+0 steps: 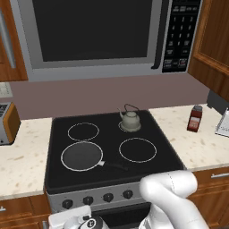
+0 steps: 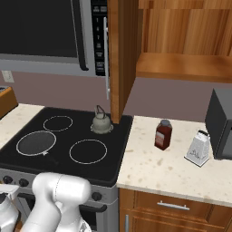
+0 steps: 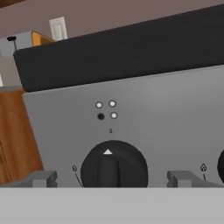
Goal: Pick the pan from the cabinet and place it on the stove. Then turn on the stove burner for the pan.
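On the left of the counter (image 1: 27,152) stands a toaster (image 1: 9,123); next comes the stove (image 1: 112,147), where the pan (image 1: 82,156) already lies flat on the front left stove burner (image 1: 67,166), its thin black handle pointing right toward the other large ring. A kettle (image 1: 130,120) sits on the back right ring, and a red jar (image 1: 195,118) stands further right. Low at the steel front, the end effector (image 3: 113,179) hangs open, its fingertips (image 3: 41,178) straddling a black knob (image 3: 113,166) without touching it. The knob looks rigid, smooth and possibly slippery, so pinching its raised centre ridge squarely seems best before twisting.
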{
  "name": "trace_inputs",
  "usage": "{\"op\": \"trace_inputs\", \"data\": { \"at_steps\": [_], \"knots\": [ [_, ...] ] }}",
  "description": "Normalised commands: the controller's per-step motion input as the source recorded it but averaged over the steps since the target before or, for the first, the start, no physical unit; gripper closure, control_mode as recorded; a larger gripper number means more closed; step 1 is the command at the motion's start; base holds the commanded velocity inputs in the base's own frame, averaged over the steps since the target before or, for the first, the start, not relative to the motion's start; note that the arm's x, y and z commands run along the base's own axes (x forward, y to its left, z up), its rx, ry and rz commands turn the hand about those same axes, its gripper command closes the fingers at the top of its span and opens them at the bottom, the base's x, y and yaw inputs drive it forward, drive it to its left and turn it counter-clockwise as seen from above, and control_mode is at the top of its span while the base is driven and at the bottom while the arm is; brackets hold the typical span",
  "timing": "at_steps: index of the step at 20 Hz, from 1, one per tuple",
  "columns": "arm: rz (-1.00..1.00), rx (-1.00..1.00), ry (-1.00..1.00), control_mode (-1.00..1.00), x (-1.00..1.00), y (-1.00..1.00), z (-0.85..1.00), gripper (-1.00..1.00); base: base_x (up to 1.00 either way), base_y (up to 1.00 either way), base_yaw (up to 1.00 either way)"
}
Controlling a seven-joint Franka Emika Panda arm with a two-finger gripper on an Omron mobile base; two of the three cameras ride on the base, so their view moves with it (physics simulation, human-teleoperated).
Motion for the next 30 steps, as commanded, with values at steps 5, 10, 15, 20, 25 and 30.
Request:
{"op": "trace_inputs", "data": {
  "at_steps": [5,10,15,20,25,30],
  "knots": [
    [0.0,0.0,0.01,-1.0,0.1,0.04,-0.11,-1.0,0.0,0.0,0.0],
    [0.0,0.0,0.02,-1.0,0.12,0.08,-0.14,-1.0,0.0,0.0,0.0],
    [0.0,0.0,0.01,-1.0,0.09,0.06,-0.09,-1.0,0.0,0.0,0.0],
    [0.0,0.0,0.01,-1.0,0.1,0.03,-0.02,-1.0,0.0,0.0,0.0],
    [0.0,0.0,0.0,-1.0,0.01,0.02,0.0,-1.0,0.0,0.0,0.0],
    [0.0,0.0,0.0,-1.0,0.0,0.05,0.0,-1.0,0.0,0.0,0.0]
  ]
}}
